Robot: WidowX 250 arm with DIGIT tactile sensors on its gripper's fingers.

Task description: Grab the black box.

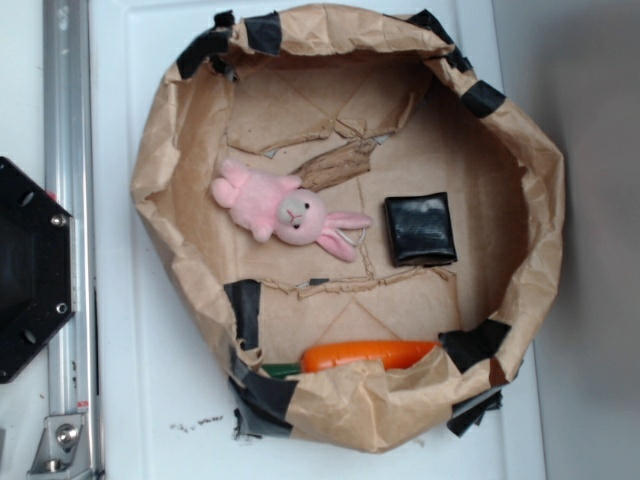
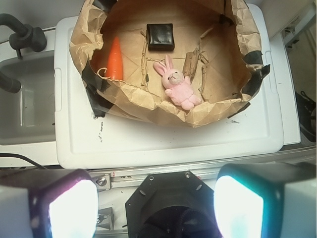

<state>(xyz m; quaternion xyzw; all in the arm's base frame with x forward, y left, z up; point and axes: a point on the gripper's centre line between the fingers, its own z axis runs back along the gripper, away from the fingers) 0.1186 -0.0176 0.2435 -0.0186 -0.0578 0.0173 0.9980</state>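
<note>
White plastic work surface (image 2: 163,139), grey sink basin (image 2: 25,99) with dark faucet (image 2: 22,37) alongside, aluminium rail (image 1: 68,200) at edge.

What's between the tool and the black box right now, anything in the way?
The tool hangs open, back over the robot's base, outside the paper bin. The bin's near wall and the pink bunny lie between it and the black box. Nothing covers the box itself from above.
</note>
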